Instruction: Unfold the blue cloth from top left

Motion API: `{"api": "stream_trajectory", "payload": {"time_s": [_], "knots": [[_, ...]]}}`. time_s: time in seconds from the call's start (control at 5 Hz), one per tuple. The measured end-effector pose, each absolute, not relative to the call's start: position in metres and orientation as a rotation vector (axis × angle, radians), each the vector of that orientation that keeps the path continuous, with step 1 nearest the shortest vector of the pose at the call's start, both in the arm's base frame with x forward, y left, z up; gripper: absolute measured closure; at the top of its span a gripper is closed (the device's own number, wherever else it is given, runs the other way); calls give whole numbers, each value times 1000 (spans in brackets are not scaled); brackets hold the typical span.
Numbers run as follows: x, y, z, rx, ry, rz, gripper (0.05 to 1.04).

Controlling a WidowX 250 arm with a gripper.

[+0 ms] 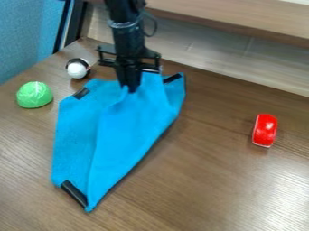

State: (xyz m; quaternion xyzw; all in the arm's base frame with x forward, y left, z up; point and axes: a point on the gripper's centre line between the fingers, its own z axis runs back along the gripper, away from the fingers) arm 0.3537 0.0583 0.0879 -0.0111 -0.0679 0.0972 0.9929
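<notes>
Cloth (120,131) lies creased on bench (199,189); pincer (129,89) closed on its upper part. White-and-black ball (78,68) and green object (34,94) to the left; red object (264,130) at right, apart.

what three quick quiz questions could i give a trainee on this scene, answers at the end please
1. Multiple choice: in the view, which thing lies to the right of the blue cloth?
a) the green dome-shaped object
b) the red object
c) the white-and-black ball

2. True or false: the gripper is at the blue cloth's upper part, as viewed.

3. Count: how many black strips show on the blue cloth?

Key: 1 b; 2 true; 3 three
</notes>
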Motion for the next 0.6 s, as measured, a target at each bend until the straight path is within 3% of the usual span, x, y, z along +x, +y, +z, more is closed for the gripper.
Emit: {"api": "stream_trajectory", "payload": {"time_s": [0.6], "knots": [[369,-38,110,-119,-200,-65,1010]]}}
